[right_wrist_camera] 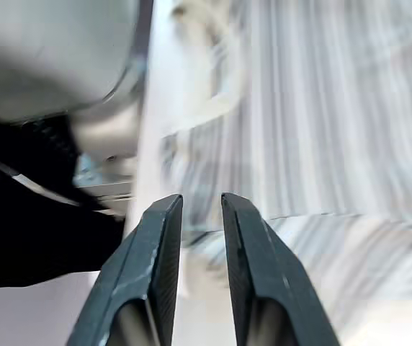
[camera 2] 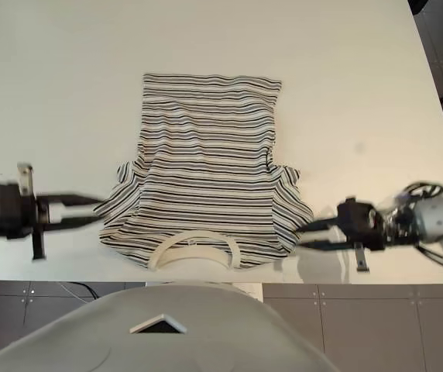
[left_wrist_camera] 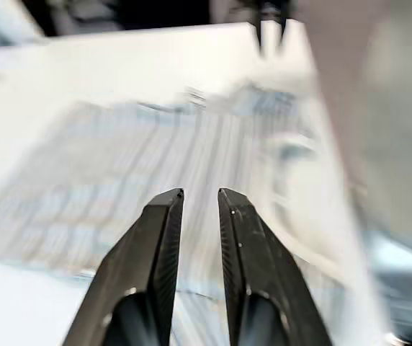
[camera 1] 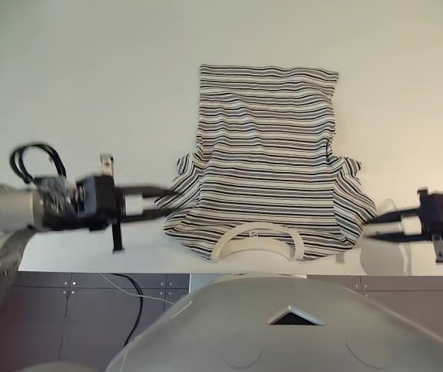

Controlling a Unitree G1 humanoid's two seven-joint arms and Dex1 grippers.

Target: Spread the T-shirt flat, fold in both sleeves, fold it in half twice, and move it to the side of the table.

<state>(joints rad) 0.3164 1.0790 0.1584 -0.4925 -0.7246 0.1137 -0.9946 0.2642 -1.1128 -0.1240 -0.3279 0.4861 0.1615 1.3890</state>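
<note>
A black-and-white striped T-shirt (camera 1: pixel 268 155) lies on the white table (camera 1: pixel 90 93), its cream collar (camera 1: pixel 256 236) at the near edge and its hem at the far end. Both sleeves are bunched against the body, the left sleeve (camera 1: pixel 184 174) and the right sleeve (camera 1: pixel 355 198). My left gripper (camera 1: pixel 163 200) is open and well above the table, its tips right at the left sleeve's lower edge. My right gripper (camera 2: pixel 300 235) is open too, its tips at the right sleeve's lower corner. Nothing sits between either pair of fingers (left_wrist_camera: pixel 164 216) (right_wrist_camera: pixel 164 216).
The shirt's collar nearly reaches the table's near edge (camera 1: pixel 90 260), and both grippers hover close to that edge. Wide bare tabletop lies to the left (camera 1: pixel 66 77) and right (camera 2: pixel 361 93) of the shirt. The table's right edge (camera 2: pixel 438 116) borders dark floor.
</note>
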